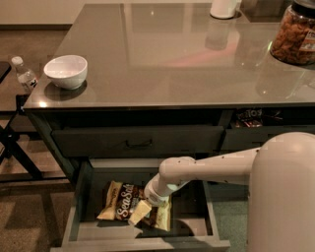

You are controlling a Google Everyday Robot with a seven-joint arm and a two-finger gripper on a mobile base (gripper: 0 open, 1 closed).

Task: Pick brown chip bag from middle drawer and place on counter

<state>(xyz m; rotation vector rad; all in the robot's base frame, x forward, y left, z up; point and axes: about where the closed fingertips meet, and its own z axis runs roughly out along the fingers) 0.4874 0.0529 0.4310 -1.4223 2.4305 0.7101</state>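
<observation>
The middle drawer [216, 227] stands pulled open below the counter [172, 54]. The brown chip bag [119, 207] lies flat on the drawer floor, left of centre, with its "Sea Salt" script facing up. My gripper [151, 216] reaches down into the drawer from the right on the white arm [211, 170]. Its two pale fingers [139, 212] are spread apart over the bag's right end, one on each side of it. The right part of the bag is hidden under the gripper.
A white bowl [65, 71] sits at the counter's left front corner. A clear jar of orange-brown snacks [295, 34] and a white container [224, 7] stand at the back right. A water bottle [24, 76] stands on a side stand at left. A shut drawer with a handle [138, 142] is above.
</observation>
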